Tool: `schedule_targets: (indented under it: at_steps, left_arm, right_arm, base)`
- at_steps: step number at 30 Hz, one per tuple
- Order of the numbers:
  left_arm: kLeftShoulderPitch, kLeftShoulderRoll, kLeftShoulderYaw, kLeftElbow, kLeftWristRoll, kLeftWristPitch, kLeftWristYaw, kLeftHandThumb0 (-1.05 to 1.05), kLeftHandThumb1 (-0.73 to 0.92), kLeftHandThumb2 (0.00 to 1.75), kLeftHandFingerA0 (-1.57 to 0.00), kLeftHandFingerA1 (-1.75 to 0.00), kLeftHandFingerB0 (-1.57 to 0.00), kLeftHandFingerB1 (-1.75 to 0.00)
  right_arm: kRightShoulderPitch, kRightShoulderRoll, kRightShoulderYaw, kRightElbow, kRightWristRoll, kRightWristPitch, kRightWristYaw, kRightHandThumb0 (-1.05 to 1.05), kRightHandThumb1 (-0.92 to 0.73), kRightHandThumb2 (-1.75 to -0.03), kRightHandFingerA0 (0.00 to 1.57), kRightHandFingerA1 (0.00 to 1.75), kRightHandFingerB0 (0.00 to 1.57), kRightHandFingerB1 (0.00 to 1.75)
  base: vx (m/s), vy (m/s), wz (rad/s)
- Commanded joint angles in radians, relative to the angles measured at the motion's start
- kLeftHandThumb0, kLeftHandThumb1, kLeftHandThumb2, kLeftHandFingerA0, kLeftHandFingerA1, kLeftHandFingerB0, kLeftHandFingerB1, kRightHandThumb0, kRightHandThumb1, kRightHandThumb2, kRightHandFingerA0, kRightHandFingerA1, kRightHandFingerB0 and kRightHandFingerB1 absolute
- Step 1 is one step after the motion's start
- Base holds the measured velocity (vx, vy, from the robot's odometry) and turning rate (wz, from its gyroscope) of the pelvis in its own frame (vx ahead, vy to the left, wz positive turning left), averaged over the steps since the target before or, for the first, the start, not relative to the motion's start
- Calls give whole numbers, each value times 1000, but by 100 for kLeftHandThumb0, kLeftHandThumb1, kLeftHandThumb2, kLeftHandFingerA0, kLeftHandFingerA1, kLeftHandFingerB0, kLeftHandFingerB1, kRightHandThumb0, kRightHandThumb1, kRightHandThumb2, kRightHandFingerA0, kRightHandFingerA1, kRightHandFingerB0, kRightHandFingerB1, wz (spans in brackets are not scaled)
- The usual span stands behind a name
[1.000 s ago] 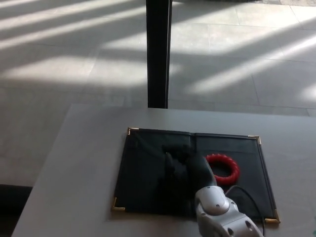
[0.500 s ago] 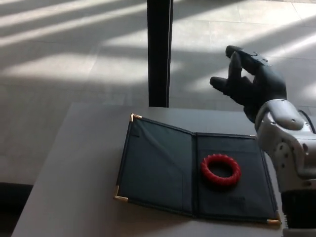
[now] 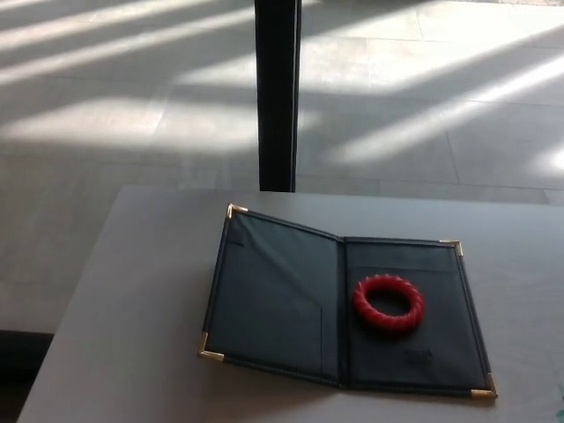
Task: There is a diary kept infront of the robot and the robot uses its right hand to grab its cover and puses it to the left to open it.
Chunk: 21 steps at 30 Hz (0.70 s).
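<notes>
Diary: lies open on the table, spread flat-ish across its middle, spine running near to far.
Left cover: dark, swung over to the left; its far left corner sits a little raised off the table, so the leaf tilts slightly rather than lying fully flat.
Right leaf: rests flat on the table, dark like the other side, with a faint stamp near its near edge, too small to read.
Corners: gold metal tips show on the outer corners, left near, left far, right far and right near.
Ring: red, ridged like a twisted rope, lying on the right leaf, just right of the spine, touching the page.
Table: pale grey, plain top; the diary sits towards its right half, well in from the left edge.
Post: black upright standing on the floor just beyond the far edge of the table, in line with the diary's left cover.
Floor: grey tiles beyond the table, crossed by slanting bands of sunlight.
Left hand: out of sight, so I cannot speak for its fingers.
Right hand: also out of sight; nothing of the arm shows, and its fingers cannot be judged.
</notes>
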Motion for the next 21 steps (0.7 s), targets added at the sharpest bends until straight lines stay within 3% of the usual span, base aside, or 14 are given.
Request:
schedule_targets:
  at_steps: [1,2,5,6,7,10,12,13,14,16,18,19,20,21]
  left_arm:
    - [13,17,19,-4,-5,-8,20,-105,92,118,-33,-163,-25,-139]
    - [16,20,15,-3,1,-7,14,-87,81,156,-36,-111,0,-84]
    - [19,21,18,-3,1,-4,22,-98,91,166,-53,-127,-1,-91]
    - [22,23,20,-2,0,-4,21,-98,91,166,-53,-127,-1,-91]
    - [22,23,20,-8,-1,2,22,-95,90,164,-42,-119,-1,-89]
    - [23,22,8,-13,14,2,36,-93,92,166,-48,-122,-7,-93]
    - [27,23,18,-14,2,5,25,-95,91,166,-46,-122,-2,-90]
    - [27,24,17,-16,3,8,27,-105,92,120,-34,-162,-26,-137]
    - [26,20,26,-16,-6,8,26,-94,89,163,-42,-118,0,-87]
    - [37,18,30,-19,-9,4,23,-92,87,161,-40,-116,0,-86]
    - [42,17,28,-12,-3,-3,24,-93,90,163,-52,-124,0,-88]
    - [40,15,25,-11,1,-2,38,-96,91,166,-70,-135,-6,-93]
    - [39,12,26,-9,0,1,37,-96,91,166,-70,-135,-6,-93]
    - [39,10,26,-8,-1,2,34,-92,91,164,-50,-122,-1,-87]
  right_arm:
    - [111,-101,-198,25,76,-105,57,-75,-89,-66,49,62,39,53]
    - [144,-127,-267,58,61,-155,38,-82,-83,-65,74,66,57,60]
    - [204,-168,-366,130,71,-220,59,-87,-82,-65,77,70,63,64]
    - [202,-167,-362,135,70,-224,60,-87,-82,-65,77,70,63,64]
    - [239,-181,-417,179,82,-256,75,-89,-83,-66,78,69,60,65]
    - [256,-189,-460,255,80,-306,63,-87,-84,-65,79,65,61,64]
    - [300,-139,-487,220,85,-313,42,-91,-83,-65,74,70,58,71]
    - [321,-122,-488,212,86,-326,52,-83,-63,-113,67,76,48,70]
    - [344,-101,-490,223,91,-354,70,-91,-85,-66,63,71,51,72]
    - [369,-78,-488,209,98,-357,74,-91,-85,-67,60,72,48,73]
    - [378,-1,-501,241,94,-420,20,-90,-85,-66,66,72,51,75]
    - [390,46,-503,253,84,-497,11,-88,-86,-68,62,78,46,83]
    - [400,60,-503,252,81,-521,10,-88,-86,-68,62,78,46,83]
    - [405,63,-498,268,66,-543,1,-84,-90,-67,65,76,50,81]
  base:
    - [0,0,0]
    - [0,0,0]
    - [0,0,0]
    - [0,0,0]
    - [0,0,0]
    - [0,0,0]
    - [0,0,0]
    - [0,0,0]
    - [0,0,0]
    - [0,0,0]
    - [0,0,0]
    - [0,0,0]
    - [0,0,0]
    - [0,0,0]
